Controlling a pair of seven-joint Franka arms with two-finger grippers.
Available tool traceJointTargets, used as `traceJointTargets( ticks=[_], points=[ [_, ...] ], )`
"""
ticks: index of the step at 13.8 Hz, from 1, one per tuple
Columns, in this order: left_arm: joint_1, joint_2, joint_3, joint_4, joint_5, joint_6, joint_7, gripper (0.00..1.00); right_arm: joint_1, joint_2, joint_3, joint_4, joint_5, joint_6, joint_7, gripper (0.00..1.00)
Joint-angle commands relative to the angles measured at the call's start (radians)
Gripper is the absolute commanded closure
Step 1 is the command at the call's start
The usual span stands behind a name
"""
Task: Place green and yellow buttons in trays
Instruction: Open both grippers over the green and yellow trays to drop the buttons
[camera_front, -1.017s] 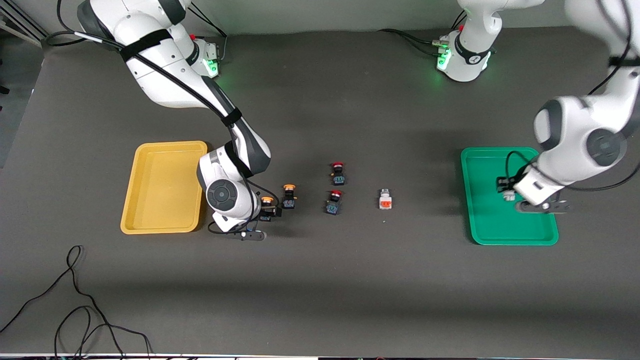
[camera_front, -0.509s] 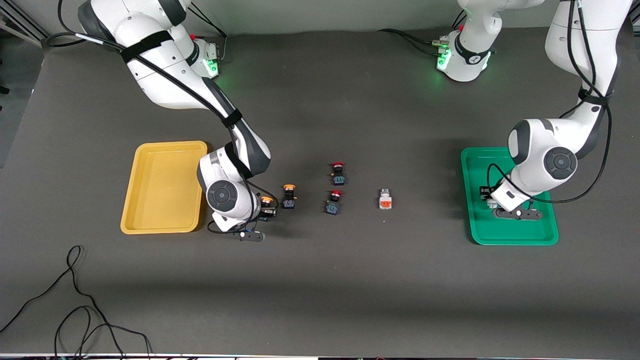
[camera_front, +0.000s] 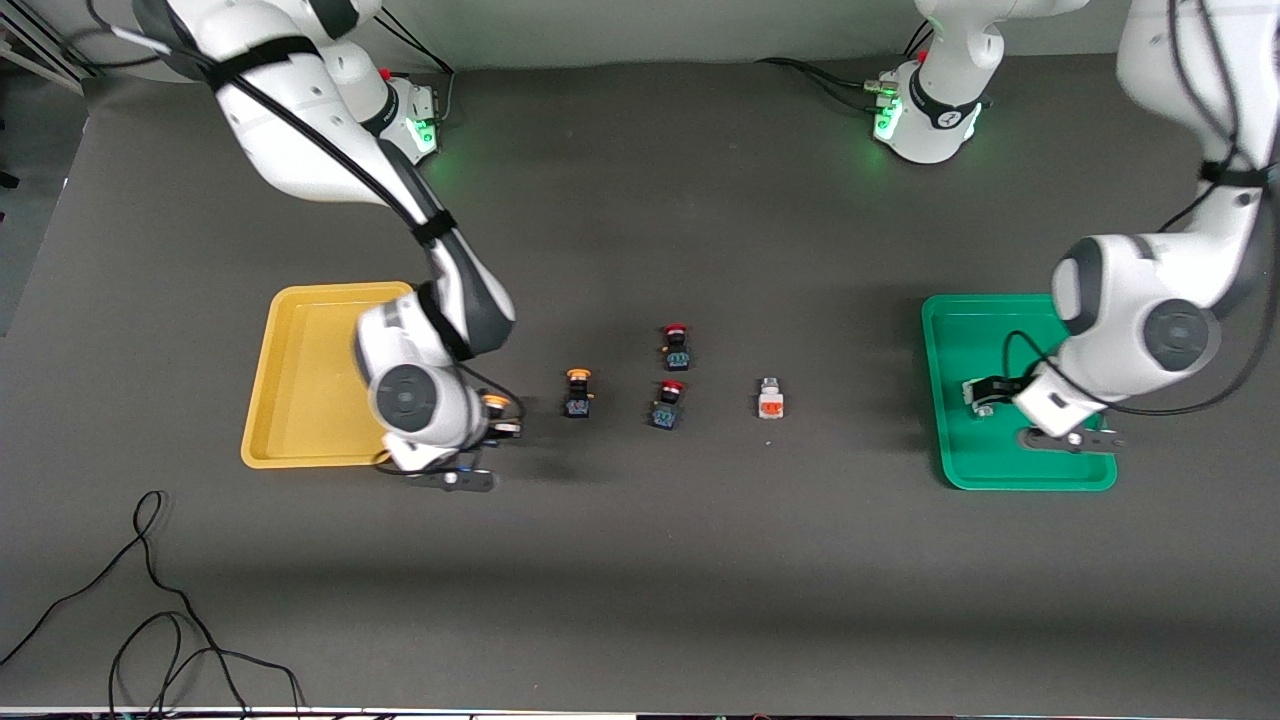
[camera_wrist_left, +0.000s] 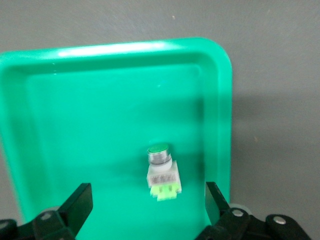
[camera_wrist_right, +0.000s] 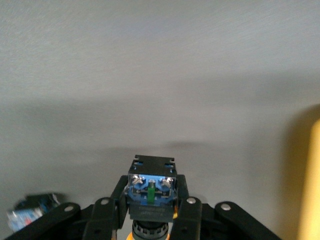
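From the front camera you see a dark grey counter (camera_front: 640, 580) with a matte finish; a loose black cable (camera_front: 150, 600) lies on it at the corner nearest the camera at the right arm's end. Take the yellow tray (camera_front: 300, 370) as your landmark. The right hand (camera_front: 497, 416) hangs over the counter just beside that tray's edge toward the left arm's end, clamped on a yellow-capped button (camera_front: 494, 403). A second yellow button (camera_front: 577, 392) stands on the counter a little more toward the left arm's end. After it come two red-capped buttons (camera_front: 672, 375), then a whitish button with an orange end (camera_front: 770, 399), all well apart from the yellow tray. The green tray (camera_front: 1000, 460) sits at the left arm's end, with the left hand (camera_front: 985, 396) well above it.

The left wrist view gives you what the front camera hides behind the arm: the green button (camera_wrist_left: 162, 171) lies on the green tray's floor (camera_wrist_left: 75, 125), near one long wall, touching neither fingertip (camera_wrist_left: 76, 205). The left hand stands wide, holding nothing.

The right wrist view shows you the grip close up: the black fingers (camera_wrist_right: 119, 197) pinch the black body (camera_wrist_right: 151, 189) of the held button, its terminal end facing the camera. A strip of the yellow tray (camera_wrist_right: 310, 180) shows at the frame's edge.
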Motion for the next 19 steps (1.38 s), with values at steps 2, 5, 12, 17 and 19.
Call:
traceJointTargets(
  ticks=[2,5,12,17,19],
  points=[
    [0.006,-0.016,-0.016,0.265,-0.008,-0.308,0.005,0.0,-0.09,-0.167,-0.037,-0.121,0.005,-0.087,-0.232,1.0],
    [-0.023,-0.022,-0.023,0.323,-0.1,-0.362,-0.048,0.0,-0.153,-0.237,-0.06,-0.274,0.005,-0.024,-0.386,1.0],
    [-0.345,0.012,-0.022,0.328,-0.111,-0.281,-0.464,0.0,-0.155,-0.238,-0.094,-0.531,-0.007,0.305,-0.466,1.0],
    [-0.484,0.084,-0.02,0.327,-0.104,-0.185,-0.498,0.0,-0.158,-0.231,-0.117,-0.573,-0.007,0.361,-0.489,1.0],
    [-0.513,0.125,-0.02,0.317,-0.102,-0.151,-0.5,0.0,-0.164,-0.224,-0.122,-0.571,-0.007,0.36,-0.503,0.43]
  ],
)
